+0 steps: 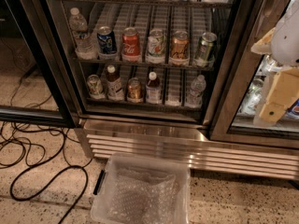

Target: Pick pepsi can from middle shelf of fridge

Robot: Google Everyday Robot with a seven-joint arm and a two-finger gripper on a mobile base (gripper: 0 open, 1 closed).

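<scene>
The fridge point(140, 139) stands open in front of me, above its ribbed steel base panel. The pepsi can point(106, 40), dark blue with a silver top, stands upright near the left end of the middle shelf point(140, 62). It sits between a clear water bottle point(80, 31) and a red Coca-Cola can point(131, 44). My gripper point(274, 107), cream-coloured, hangs at the far right of the view in front of the right glass door. It is far from the can, outside the fridge, and holds nothing I can see.
More cans point(179, 46) stand to the right on the middle shelf, the last one point(205, 48) tilted. Bottles and cans fill the lower shelf point(135, 90). A clear plastic bin point(140, 190) with bubble wrap sits on the floor below. Black cables point(32, 162) lie at left. The open door point(28, 111) is at left.
</scene>
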